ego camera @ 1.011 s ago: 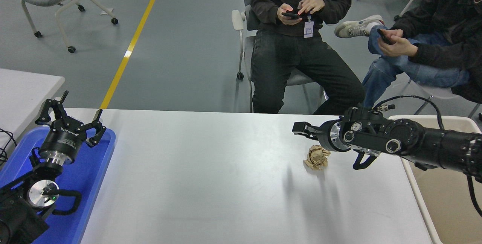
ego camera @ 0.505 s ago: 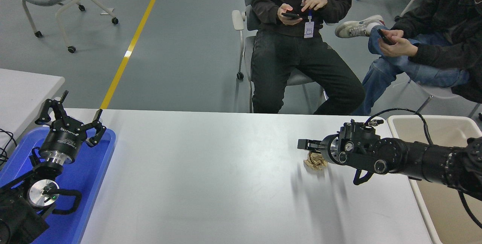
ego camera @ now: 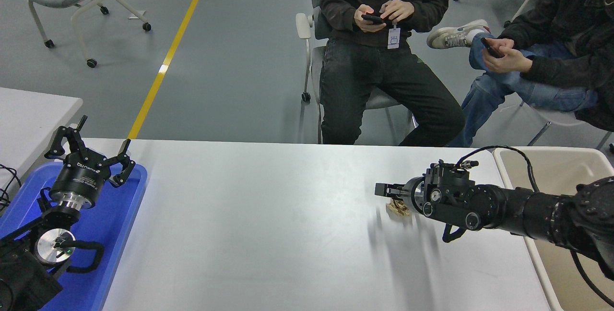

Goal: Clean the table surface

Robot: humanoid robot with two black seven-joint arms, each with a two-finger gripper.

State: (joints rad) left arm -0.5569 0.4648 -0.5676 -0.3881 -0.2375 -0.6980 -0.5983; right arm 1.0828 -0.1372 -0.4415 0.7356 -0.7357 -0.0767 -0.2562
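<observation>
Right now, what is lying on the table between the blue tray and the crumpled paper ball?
Nothing: in the head view, the table surface is bare between the blue tray and the crumpled paper ball, which sits under the right gripper.

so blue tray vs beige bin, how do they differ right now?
The blue tray sits at the table's left end; the beige bin stands off its right end. The tray looks shallow, the bin deep. The parked left gripper hangs over the tray with its fingers spread; the right arm crosses the bin, and its right gripper is at the crumpled paper. Both are rounded plastic containers.
</observation>
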